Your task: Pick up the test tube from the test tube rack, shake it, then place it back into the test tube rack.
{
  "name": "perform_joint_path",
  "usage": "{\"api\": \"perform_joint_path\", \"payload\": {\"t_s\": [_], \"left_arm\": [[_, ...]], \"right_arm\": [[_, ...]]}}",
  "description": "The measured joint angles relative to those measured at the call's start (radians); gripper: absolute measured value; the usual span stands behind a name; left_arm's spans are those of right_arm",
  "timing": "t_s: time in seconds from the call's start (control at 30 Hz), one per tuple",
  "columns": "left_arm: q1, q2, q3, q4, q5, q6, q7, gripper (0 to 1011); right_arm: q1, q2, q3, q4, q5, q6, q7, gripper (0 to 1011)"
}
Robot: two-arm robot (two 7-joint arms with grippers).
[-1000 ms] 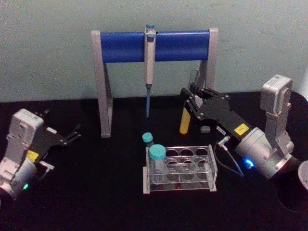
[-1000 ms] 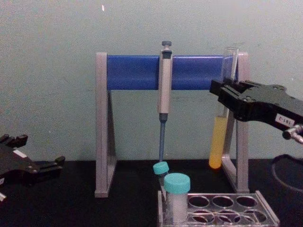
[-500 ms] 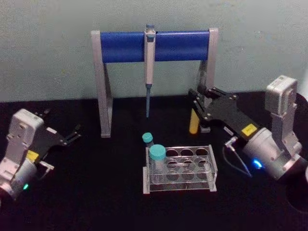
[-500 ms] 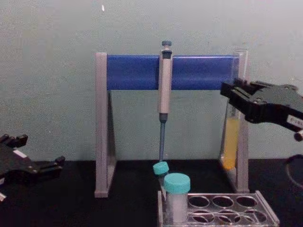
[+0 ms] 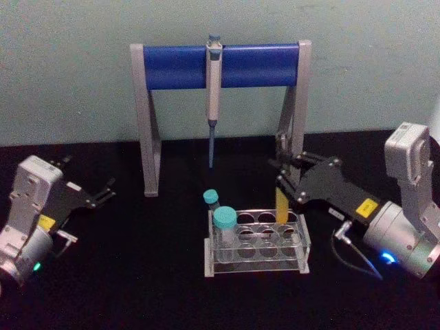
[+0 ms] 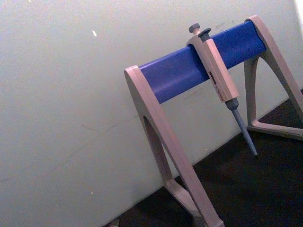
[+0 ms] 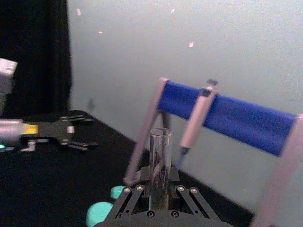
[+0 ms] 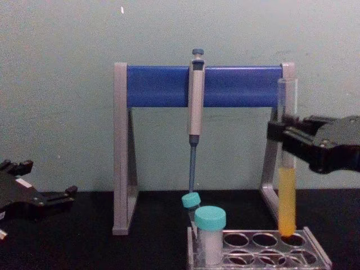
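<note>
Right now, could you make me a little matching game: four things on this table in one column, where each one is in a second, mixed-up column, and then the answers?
Things:
1. test tube
2. pipette
3. wide teal-capped tube
4. left gripper

Places:
A. hanging on the stand's blue bar
B. parked at the left side of the table, fingers open
C. held upright in the fingers of the right gripper, over the right end of the test tube rack
D. standing in the rack's left end

Pairs: 1-C, 2-A, 3-D, 4-B.
</note>
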State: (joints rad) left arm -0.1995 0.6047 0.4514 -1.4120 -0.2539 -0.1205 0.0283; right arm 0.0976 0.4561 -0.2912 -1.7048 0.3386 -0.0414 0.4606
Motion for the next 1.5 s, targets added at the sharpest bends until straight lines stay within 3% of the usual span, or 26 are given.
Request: {"api": "perform_joint_path", "payload": {"t_s": [0.27,0.5,0.7,0.93,1.5], "left_arm": [[0.000,0.000,0.000,0.000,0.000,0.000,0.000,1001],[0.000,0.000,0.000,0.000,0.000,0.000,0.000,1001],[0.000,0.000,0.000,0.000,0.000,0.000,0.000,1001],[0.000,0.000,0.000,0.000,0.000,0.000,0.000,1001],[0.000,0.000,0.000,0.000,0.000,0.000,0.000,1001]], "right_arm": [[0.045,-0.014,-0.040,0.043,0.097,0.027,0.073,232],[0.112,-0.063,-0.065,0.135,0.131,-0.024,0.081,232],[0.138,-0.090,-0.068,0.184,0.116,-0.077,0.031,232],[0.139,-0.100,-0.057,0.193,0.084,-0.091,-0.017,232],[0.126,-0.108,-0.041,0.177,0.065,-0.089,-0.033,232]]}}
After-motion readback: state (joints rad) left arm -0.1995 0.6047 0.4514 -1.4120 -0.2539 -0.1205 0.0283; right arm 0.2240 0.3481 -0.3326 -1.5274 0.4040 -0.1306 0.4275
